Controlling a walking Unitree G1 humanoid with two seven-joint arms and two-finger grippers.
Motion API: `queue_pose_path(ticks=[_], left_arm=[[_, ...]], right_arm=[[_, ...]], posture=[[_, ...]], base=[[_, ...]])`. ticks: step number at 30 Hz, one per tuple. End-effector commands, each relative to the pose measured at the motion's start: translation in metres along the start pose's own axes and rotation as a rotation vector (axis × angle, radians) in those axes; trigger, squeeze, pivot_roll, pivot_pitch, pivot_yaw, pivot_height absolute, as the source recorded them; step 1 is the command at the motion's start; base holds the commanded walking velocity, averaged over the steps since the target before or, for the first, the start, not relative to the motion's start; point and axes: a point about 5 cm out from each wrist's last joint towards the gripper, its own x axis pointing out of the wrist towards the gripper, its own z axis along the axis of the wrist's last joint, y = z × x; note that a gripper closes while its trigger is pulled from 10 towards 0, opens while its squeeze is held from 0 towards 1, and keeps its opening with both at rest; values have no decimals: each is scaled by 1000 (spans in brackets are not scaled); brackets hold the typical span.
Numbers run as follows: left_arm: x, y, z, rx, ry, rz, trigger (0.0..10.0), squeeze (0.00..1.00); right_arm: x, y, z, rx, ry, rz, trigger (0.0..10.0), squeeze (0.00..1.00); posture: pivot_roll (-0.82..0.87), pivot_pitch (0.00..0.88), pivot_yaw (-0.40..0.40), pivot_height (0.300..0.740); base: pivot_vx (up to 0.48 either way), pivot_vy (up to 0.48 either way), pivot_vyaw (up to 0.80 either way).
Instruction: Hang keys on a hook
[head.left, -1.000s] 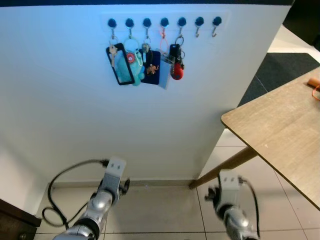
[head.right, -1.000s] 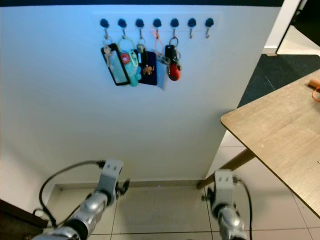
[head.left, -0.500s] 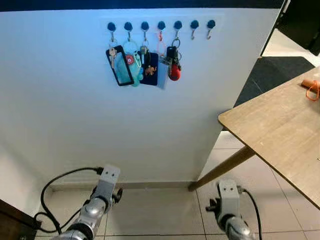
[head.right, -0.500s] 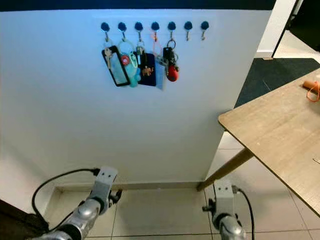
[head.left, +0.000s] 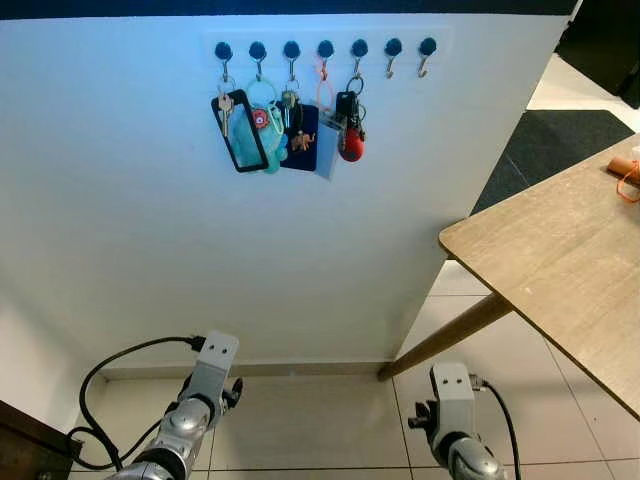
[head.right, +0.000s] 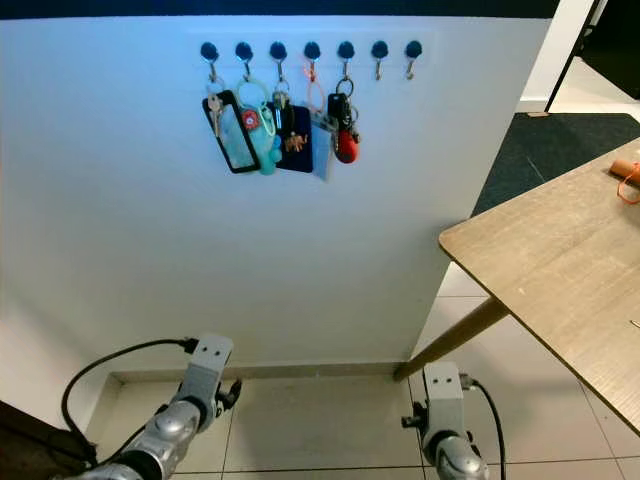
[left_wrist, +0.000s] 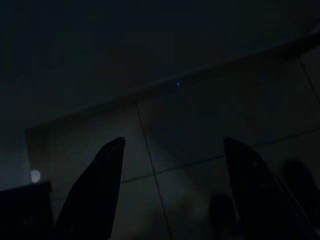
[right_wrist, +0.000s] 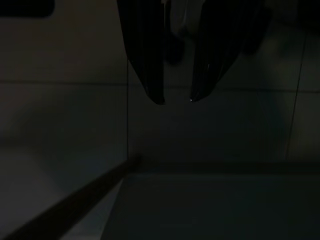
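looks like a home entryway / hall. white wall w/ a row of 7 dark hooks up top, 5 of them loaded w/ keys & fobs. pale tiled floor, wooden table on an angled leg at the right, dark mat beyond it.

No text, brand or number can be read here. The tags hanging on the hook rack perhaps carry print. It is too small to make out.
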Motion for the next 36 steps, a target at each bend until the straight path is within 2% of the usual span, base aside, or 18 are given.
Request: queue_pose_path(ticks=[1, 11, 18, 28, 36], left_arm=[[-1, -1, -5, -12, 21, 5, 10000, 0], [-2, -1, -10, -4, 59, 6, 10000, 0], [-2, -2, -13, -4, 81, 2, 10000, 0], [-3, -4, -17, -18, 99, 7, 10000, 0], [-5, -2, -21, 7, 114, 3, 10000, 0]], right_arm=[[-1, 2, -4, 13, 23, -1, 10000, 0], [0, 7, -6, 0, 45, 12, 10000, 0], [0, 5, -9, 21, 65, -19, 10000, 0], [-1, 6, -10, 5, 74, -9, 10000, 0], [-5, 8, -22, 13, 112, -17, 10000, 0]], posture=[[40, 25, -16, 740], [39, 16, -11, 740], [39, 15, -15, 740], [35, 17, -20, 740], [41, 25, -9, 740]], base=[[0, 0, 0], [0, 0, 0], [0, 0, 0], [0, 0, 0], [0, 0, 0]])
